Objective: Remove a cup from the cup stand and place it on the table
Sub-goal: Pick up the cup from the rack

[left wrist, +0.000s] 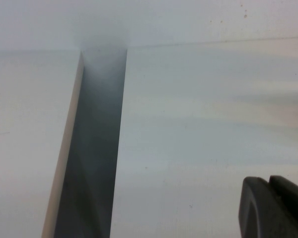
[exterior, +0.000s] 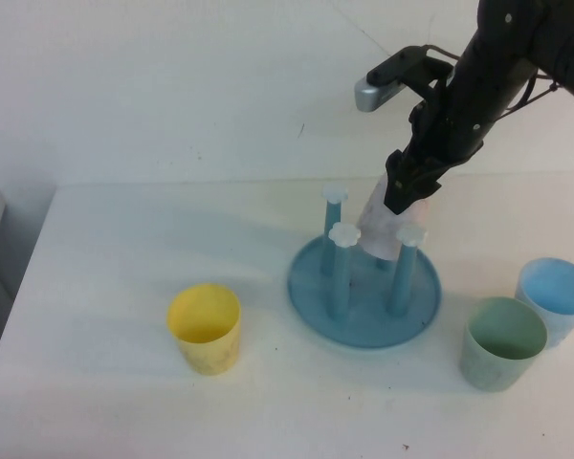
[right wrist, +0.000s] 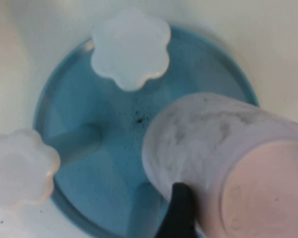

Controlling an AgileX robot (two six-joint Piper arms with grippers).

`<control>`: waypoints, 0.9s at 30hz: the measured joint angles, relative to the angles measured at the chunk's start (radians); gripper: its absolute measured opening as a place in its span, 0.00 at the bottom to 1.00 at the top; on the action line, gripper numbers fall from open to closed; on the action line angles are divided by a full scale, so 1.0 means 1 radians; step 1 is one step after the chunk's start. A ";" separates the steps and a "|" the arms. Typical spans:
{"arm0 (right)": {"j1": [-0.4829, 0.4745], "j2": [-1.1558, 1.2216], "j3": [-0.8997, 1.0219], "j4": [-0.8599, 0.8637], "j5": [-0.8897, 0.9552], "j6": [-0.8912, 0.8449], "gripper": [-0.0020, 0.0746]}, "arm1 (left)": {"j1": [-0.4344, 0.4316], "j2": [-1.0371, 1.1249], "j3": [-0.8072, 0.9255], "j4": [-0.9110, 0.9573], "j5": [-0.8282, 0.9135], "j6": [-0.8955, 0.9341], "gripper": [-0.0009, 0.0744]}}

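The cup [exterior: 381,228] on cup stand [exterior: 364,287], white table [exterior: 124,249]; right gripper [exterior: 408,191] at cup.

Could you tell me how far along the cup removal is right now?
Done: the right gripper has reached the pink cup, which sits inverted on the cup stand, and is still open. In hand: positioning to grip it. Left: lifting it off and setting it on the table. The left gripper is parked away from the stand.

yellow cup [exterior: 204,328] left, green cup [exterior: 502,342] touching blue cup [exterior: 555,297] right
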State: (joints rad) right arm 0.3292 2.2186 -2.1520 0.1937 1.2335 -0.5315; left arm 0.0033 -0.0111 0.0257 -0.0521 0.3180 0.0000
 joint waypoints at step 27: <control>0.000 0.052 -0.046 0.034 -0.004 -0.006 0.74 | 0.000 0.000 0.000 0.000 0.000 0.000 0.01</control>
State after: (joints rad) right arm 0.3292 2.2708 -2.1975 0.2273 1.2290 -0.5370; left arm 0.0033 -0.0111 0.0257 -0.0521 0.3180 0.0000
